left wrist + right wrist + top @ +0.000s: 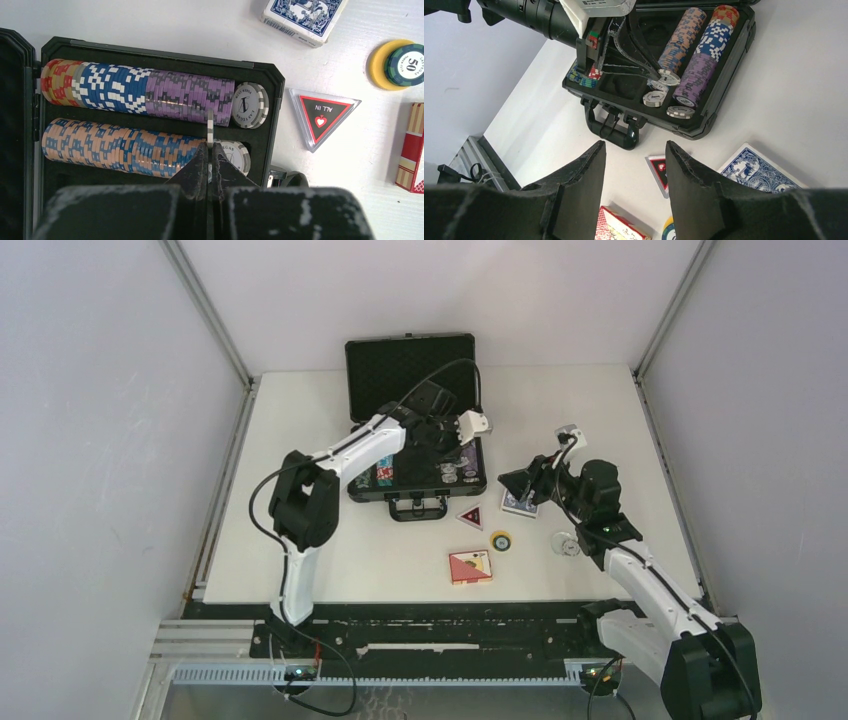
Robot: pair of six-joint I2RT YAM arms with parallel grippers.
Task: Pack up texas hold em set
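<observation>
- My left claw [210, 150] is clamping shut on a white chip [210, 131], holding it on edge over the briefcase [160, 54], right at the end of the near chip row [120, 146].
- My right claw [634, 185] is hanging with jaws apart, gripping nothing. It's over the table [330, 560] beside the blue deck [764, 172], clear of the briefcase.
- The briefcase is lying open with its lid [410, 365] standing up at the back. The near chip row is running orange into blue, and the far chip row [140, 90] is running red, blue, then purple. White chips are sitting at both row ends.
- Lying out on the table: blue deck, red deck [470, 567], triangular ALL IN button [322, 117], and yellow round button [377, 65] with a green 50 chip [409, 64] resting on it.
- The right wrist view is showing the handle [614, 127] and a few coloured chips [584, 77] in another slot, which the left wrist view is missing. Only the left wrist view is showing the printing on the chips and the button clearly enough to read.
</observation>
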